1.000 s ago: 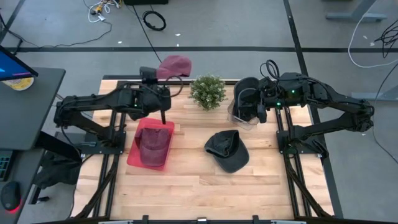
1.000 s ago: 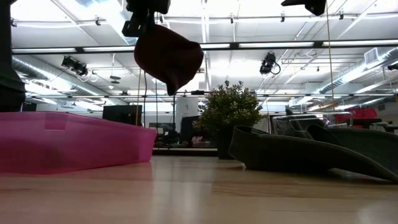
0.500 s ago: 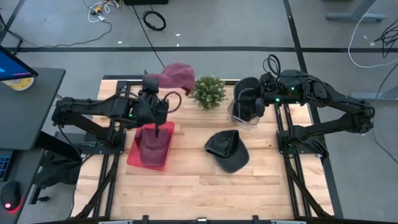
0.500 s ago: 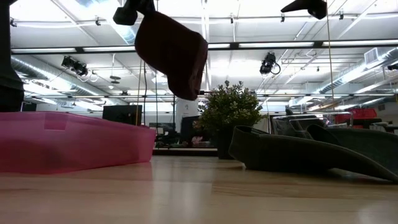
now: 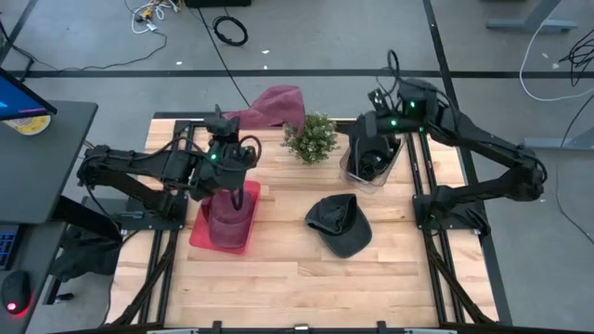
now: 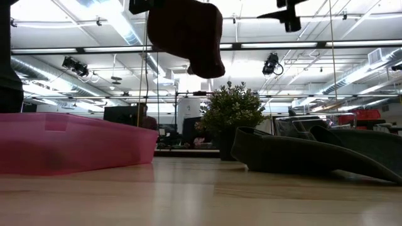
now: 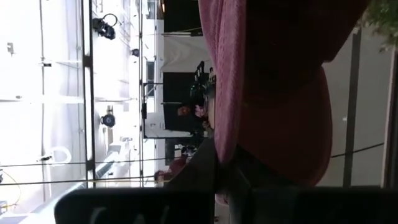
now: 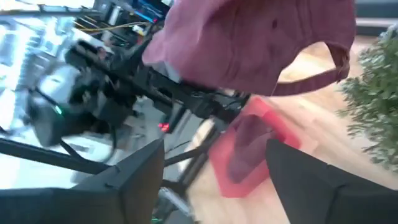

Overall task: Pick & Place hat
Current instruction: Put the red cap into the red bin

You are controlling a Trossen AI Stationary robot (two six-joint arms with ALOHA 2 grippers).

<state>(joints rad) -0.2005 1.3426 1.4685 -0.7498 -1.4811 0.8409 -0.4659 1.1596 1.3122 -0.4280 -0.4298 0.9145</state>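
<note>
Above the table [image 5: 278, 278], left fingers [image 5: 225, 123] pinch the maroon hat [image 5: 274, 104].

held hat [image 5: 275, 103]: maroon red, plain
hat in bin [image 5: 228, 215]: the same maroon, seen through pink
bin [image 5: 203, 227]: translucent pink-red
hat on table [image 5: 340, 223]: dark charcoal grey
plant [image 5: 311, 136]: green leaves
container, upper right [image 5: 350, 173]: clear, holding a black hat [image 5: 369, 148]
table [image 5: 278, 278]: pale wood planks
arms: black

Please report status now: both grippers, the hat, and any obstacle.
Left gripper shut on maroon hat, held high by the potted plant. Right gripper open, above the clear bin. Second maroon hat in pink bin; dark hat on table.
</note>
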